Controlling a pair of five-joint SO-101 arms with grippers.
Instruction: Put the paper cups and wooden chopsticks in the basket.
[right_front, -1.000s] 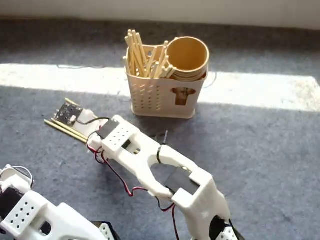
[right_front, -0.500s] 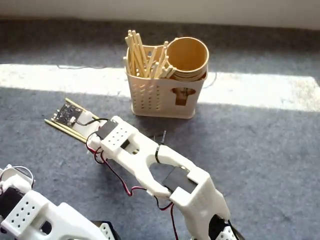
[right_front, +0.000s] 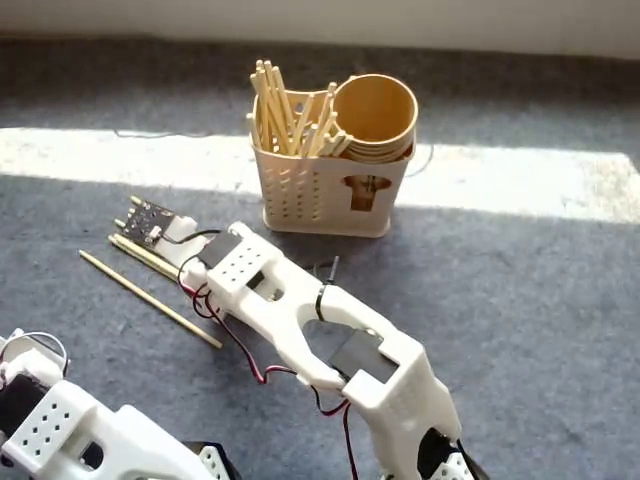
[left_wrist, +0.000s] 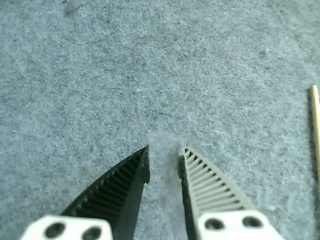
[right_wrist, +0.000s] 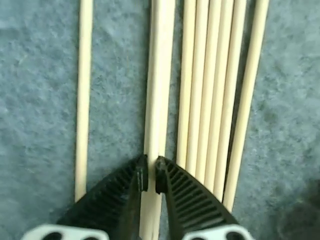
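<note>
**A loose chopstick (right_front: 150, 299) is left behind**

The basket (right_front: 325, 195) holds the cups (right_front: 375, 110) and many sticks (right_front: 275, 105). The right gripper (right_wrist: 151, 162), clamped on a pair of chopsticks (right_wrist: 161, 75), has moved only slightly. The loose chopstick now lies apart on the carpet (right_front: 520, 300). The left gripper (left_wrist: 165, 150) hovers with jaws slightly apart.

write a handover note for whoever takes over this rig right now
Grippers: left gripper open over bare carpet, empty. The right gripper has its fingers shut on a chopstick in the loose bunch lying on the carpet near the basket.
Done: cups and many sticks stand in the basket.
Left: the loose bunch and one stray stick lying apart from it need to go in.
</note>
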